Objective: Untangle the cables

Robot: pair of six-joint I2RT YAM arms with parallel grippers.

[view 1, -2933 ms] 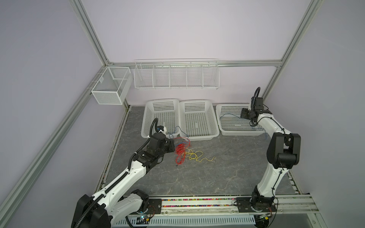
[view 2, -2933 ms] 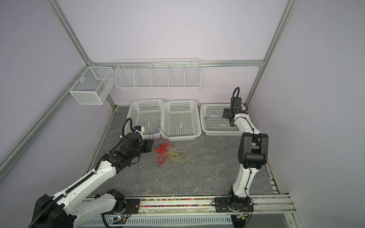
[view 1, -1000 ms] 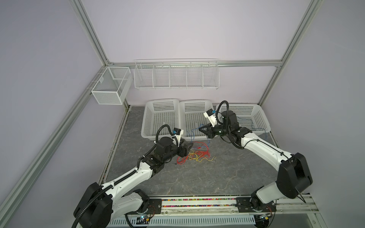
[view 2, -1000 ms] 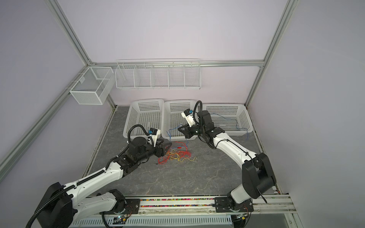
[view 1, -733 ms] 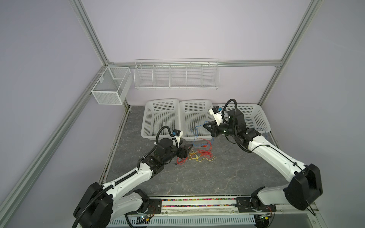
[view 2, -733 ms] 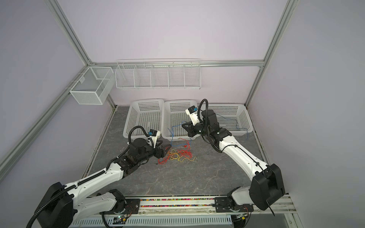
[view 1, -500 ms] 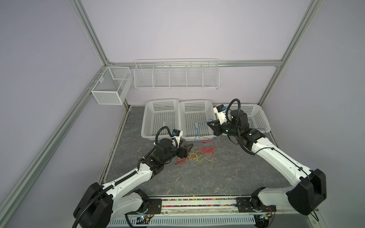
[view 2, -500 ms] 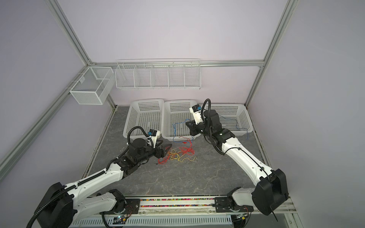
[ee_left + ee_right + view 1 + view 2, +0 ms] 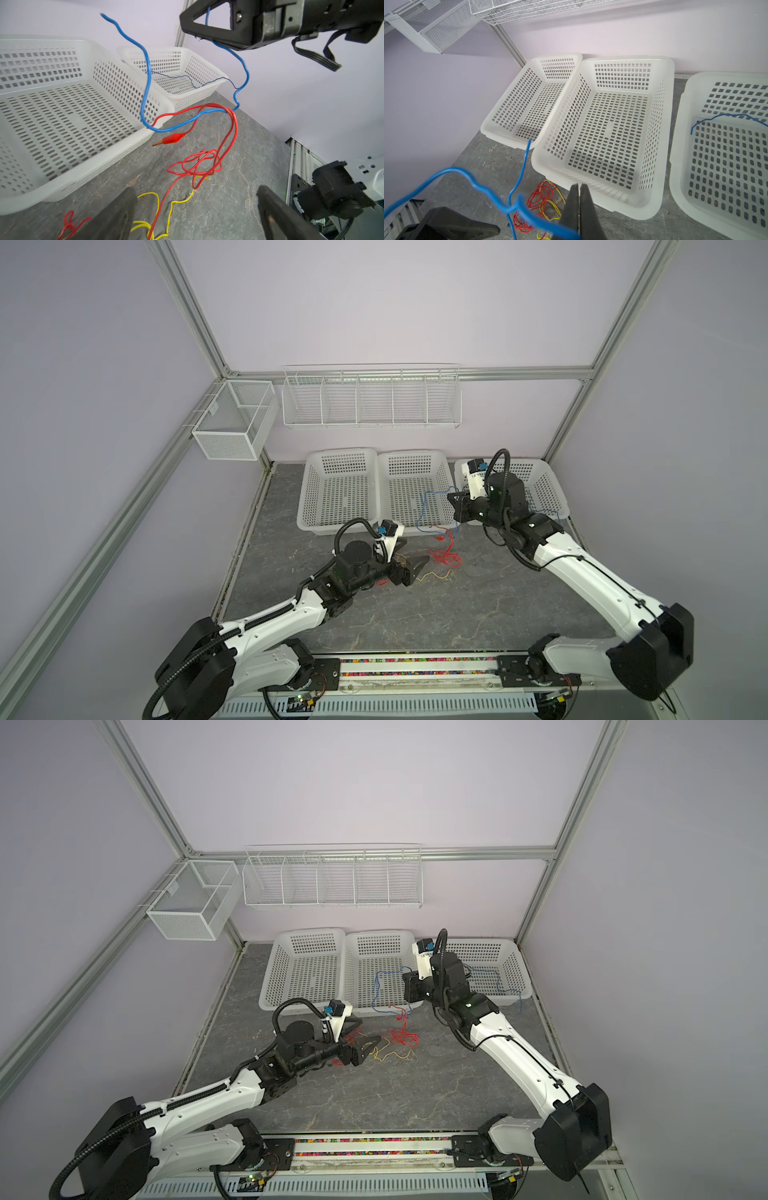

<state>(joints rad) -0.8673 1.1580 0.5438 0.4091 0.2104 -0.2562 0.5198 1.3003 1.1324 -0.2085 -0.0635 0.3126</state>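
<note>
A blue cable (image 9: 422, 506) (image 9: 376, 986) hangs in loops from my right gripper (image 9: 451, 502) (image 9: 579, 187), which is shut on it above the front right corner of the middle basket (image 9: 411, 454). A red cable (image 9: 197, 164) (image 9: 403, 1038) is hooked over the blue loop, its red clip (image 9: 172, 138) dangling; the rest lies bunched on the floor. A yellow cable (image 9: 178, 200) (image 9: 436, 576) lies under the red one. My left gripper (image 9: 415, 570) (image 9: 195, 193) is wide open well above the floor, red and yellow strands between its fingers, gripping nothing.
Three white perforated baskets stand in a row at the back: left basket (image 9: 338, 456), the middle one, and right basket (image 9: 511, 952) holding another blue cable (image 9: 726, 115). Wire racks (image 9: 370, 398) hang on the back wall. Grey floor stretches in front of the cables.
My right gripper has carried the blue cable up and to the right, dragging a red loop with it. My left gripper's jaws have spread wider, and it stays by the pile.
</note>
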